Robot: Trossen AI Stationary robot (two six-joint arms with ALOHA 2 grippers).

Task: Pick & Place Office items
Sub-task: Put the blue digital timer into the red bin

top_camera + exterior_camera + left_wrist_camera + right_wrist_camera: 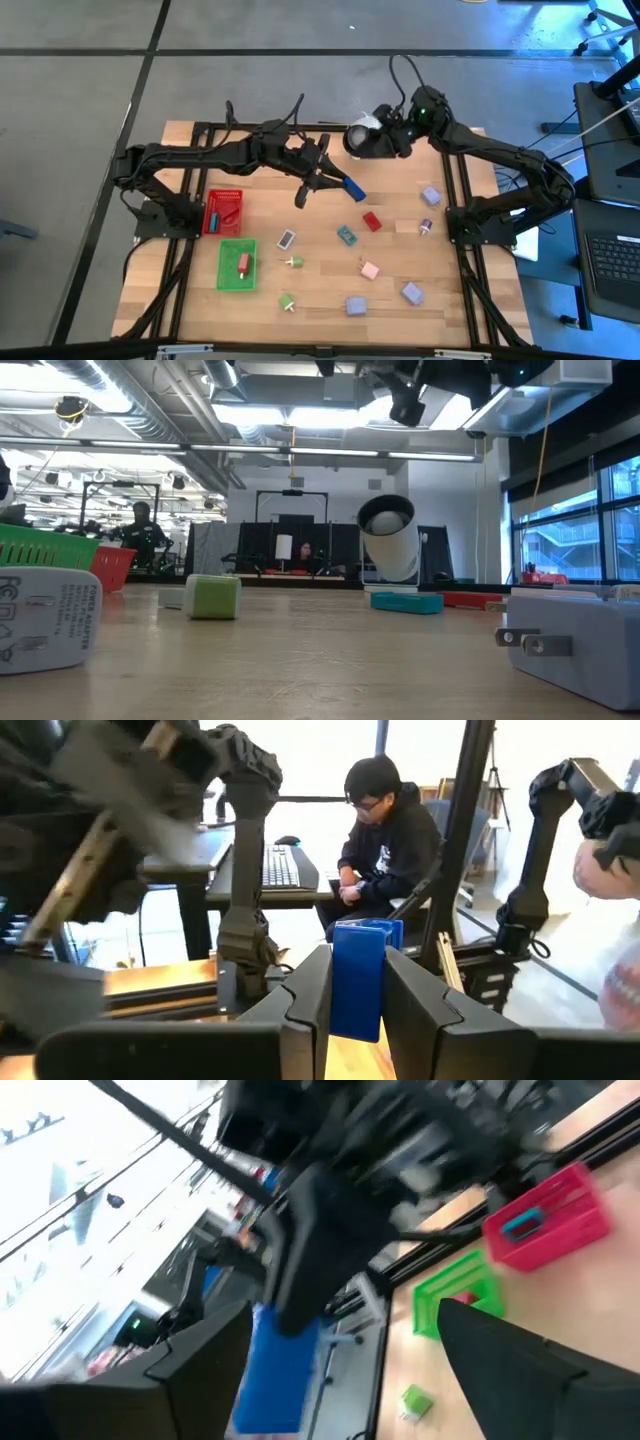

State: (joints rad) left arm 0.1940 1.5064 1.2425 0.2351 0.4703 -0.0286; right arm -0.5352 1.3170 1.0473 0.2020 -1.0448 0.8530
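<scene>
Blue block [360, 978] sits clamped between the left hand's [352, 1000] 2 fingers, raised above the table [320, 290]

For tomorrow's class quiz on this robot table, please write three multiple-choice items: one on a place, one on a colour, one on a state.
1. Where is the red tray?
A. Table's left side
B. Right side
C. Off the table

2. What colour is the block in the left hand?
A. Green
B. Blue
C. Pink

3. How is that block held?
A. Lying loose
B. Balanced on top
C. Clamped between two fingers

Answers: A, it sits beside the green tray at left; B, the left wrist view shows blue; C, fingers press both sides.
</scene>
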